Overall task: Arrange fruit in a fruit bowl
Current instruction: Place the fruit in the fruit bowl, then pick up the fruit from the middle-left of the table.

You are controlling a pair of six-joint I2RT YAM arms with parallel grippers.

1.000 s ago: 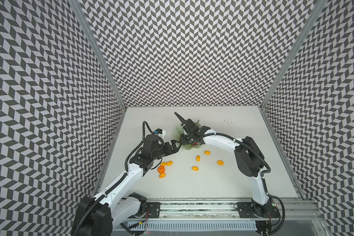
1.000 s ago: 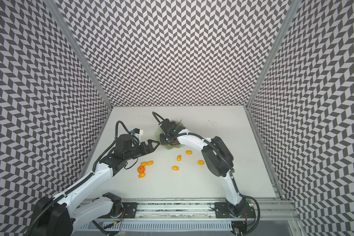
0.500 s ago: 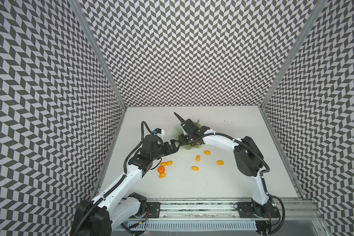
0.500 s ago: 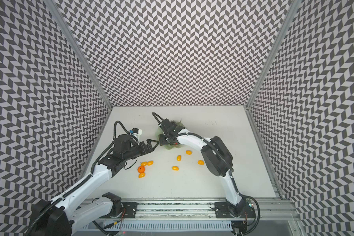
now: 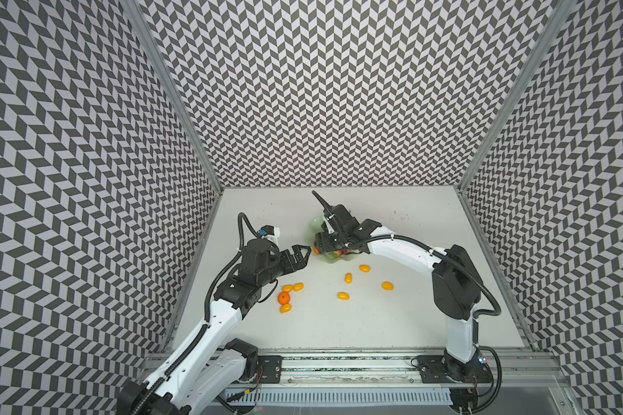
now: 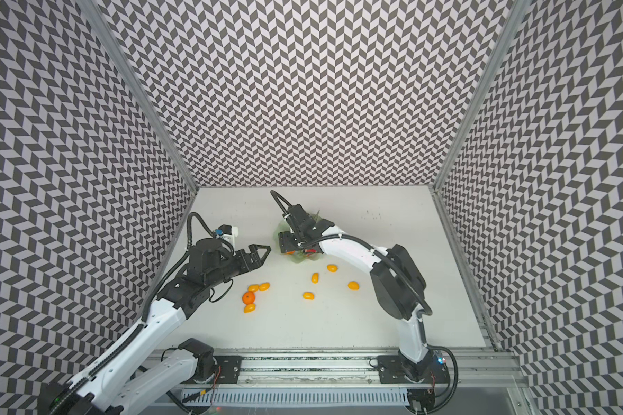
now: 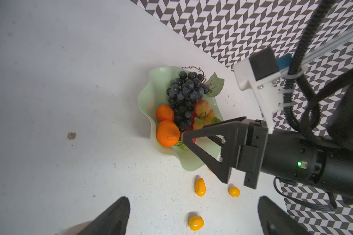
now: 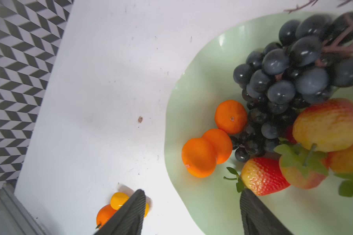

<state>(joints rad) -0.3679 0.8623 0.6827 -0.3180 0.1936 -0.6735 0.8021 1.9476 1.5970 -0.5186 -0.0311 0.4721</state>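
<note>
**While both sets of jaws gape, nothing is held**

Near the left gripper (image 5: 304,256), jaws apart and empty, a tangerine (image 5: 283,298) and kumquats (image 5: 298,286) lie on the desk (image 5: 374,323). Ahead of it, the fruit bowl (image 8: 200,85) holds grapes (image 8: 283,81), tangerines (image 8: 208,150) and strawberries (image 8: 263,176) beneath the right gripper (image 8: 192,191), likewise spread and empty.

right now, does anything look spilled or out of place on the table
Yes. Several oval yellow-orange kumquats and one round orange tangerine lie scattered on the white table, outside the pale mint-green wavy-rimmed bowl where they belong. Nothing looks damaged or tipped.
</note>
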